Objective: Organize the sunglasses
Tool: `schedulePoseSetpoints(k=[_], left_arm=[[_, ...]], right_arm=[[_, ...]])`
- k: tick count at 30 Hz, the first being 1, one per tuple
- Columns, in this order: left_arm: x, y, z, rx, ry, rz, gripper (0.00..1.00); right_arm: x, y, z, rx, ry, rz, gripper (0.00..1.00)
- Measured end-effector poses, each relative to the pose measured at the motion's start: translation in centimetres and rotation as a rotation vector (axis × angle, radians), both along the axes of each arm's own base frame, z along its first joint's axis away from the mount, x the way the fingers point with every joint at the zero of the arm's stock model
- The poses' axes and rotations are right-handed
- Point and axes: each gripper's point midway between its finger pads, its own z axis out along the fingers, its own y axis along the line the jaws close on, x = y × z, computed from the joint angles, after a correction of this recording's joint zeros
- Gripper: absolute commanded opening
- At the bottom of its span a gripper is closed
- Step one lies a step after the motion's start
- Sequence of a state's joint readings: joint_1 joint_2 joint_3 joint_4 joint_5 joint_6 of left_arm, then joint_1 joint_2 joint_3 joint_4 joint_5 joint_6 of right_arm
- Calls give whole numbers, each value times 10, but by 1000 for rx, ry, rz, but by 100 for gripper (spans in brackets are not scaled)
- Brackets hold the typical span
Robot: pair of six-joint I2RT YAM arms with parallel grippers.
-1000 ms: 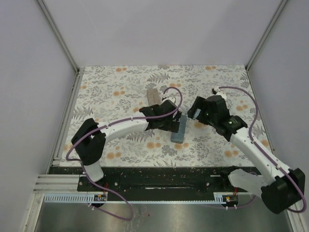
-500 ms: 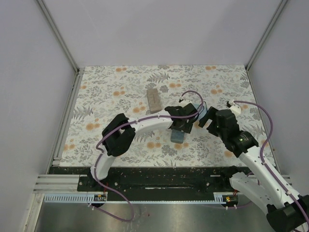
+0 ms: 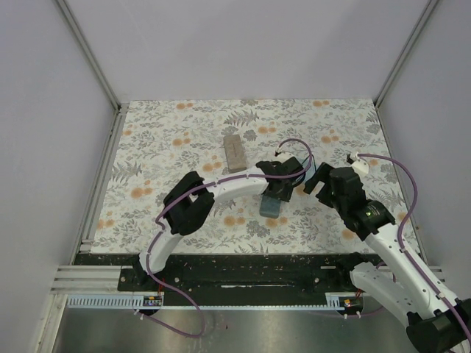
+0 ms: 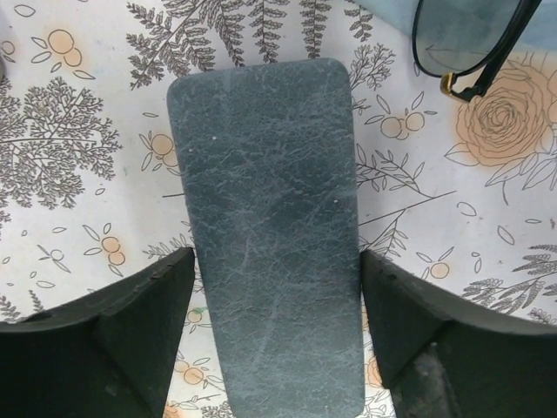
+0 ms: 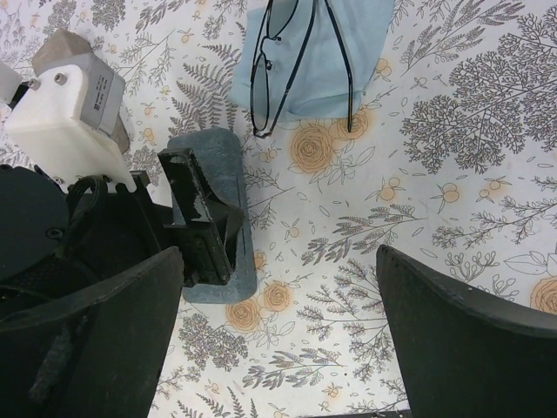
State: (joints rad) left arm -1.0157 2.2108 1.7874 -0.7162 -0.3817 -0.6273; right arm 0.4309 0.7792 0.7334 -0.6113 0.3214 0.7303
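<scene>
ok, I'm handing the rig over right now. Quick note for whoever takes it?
Left gripper: open, jaws on either side of the blue case, right at its edges; grip not confirmed.
Right gripper: open, empty, hovering above the table beside the blue case.
Sunglasses: arms unfolded, lying partly on the cloth, just past the blue case.
Tan case: shut, off on its own farther out.
Done: nothing stowed; the blue case looks shut.
Left: probably open the blue case, fold the sunglasses and put them in.
</scene>
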Motion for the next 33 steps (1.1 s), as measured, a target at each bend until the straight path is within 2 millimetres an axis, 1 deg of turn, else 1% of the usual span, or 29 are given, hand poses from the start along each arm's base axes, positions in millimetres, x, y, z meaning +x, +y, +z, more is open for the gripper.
schedulePoseSetpoints(k=[1,3,4,5,8,11,13,15,16,17,18,21,22,23,24,26,27,31,33], left_arm=[[0,-1,0,-5,4,1,62],[0,-1,-1,-13,13,1,47],[0,-1,-1,-15,17,2,43],[0,-1,-1,-18,21,1,41],[1,-1,-1,-24,27,-1,40],[2,3,2,-69,53,-7,37],[0,13,6,-120,87,-9,37],[-2,33,16,-190,134,2,37],[-2,45,24,-232,154,13,37],[3,59,38,-288,165,32,37],[6,67,50,-336,166,42,36],[23,87,94,-507,126,58,36],[25,91,106,-554,114,53,37],[25,93,123,-624,98,37,37],[22,94,135,-676,90,21,37],[13,93,154,-771,81,-13,37],[6,92,165,-836,78,-37,37],[-17,82,193,-1013,95,-112,38],[-26,76,206,-1108,110,-146,38]], right_arm=[[0,0,0,0,1,0,99],[0,0,0,0,1,0,99],[0,0,0,0,0,0,99],[0,0,0,0,1,0,99],[0,1,0,2,2,5,99],[-2,10,0,18,7,56,99],[-3,22,0,45,14,119,99],[-3,40,0,87,24,208,99],[-4,49,0,114,27,252,99],[-5,58,2,144,22,295,100],[-6,67,5,177,7,337,99],[-13,87,19,275,-74,444,99],[-17,93,24,310,-104,479,99],[-21,102,34,360,-150,530,99],[-24,108,40,391,-176,562,99],[-28,122,61,473,-239,640,99],[-30,128,71,511,-264,676,99],[-35,149,106,651,-359,802,99],[-37,154,115,696,-380,838,99]])
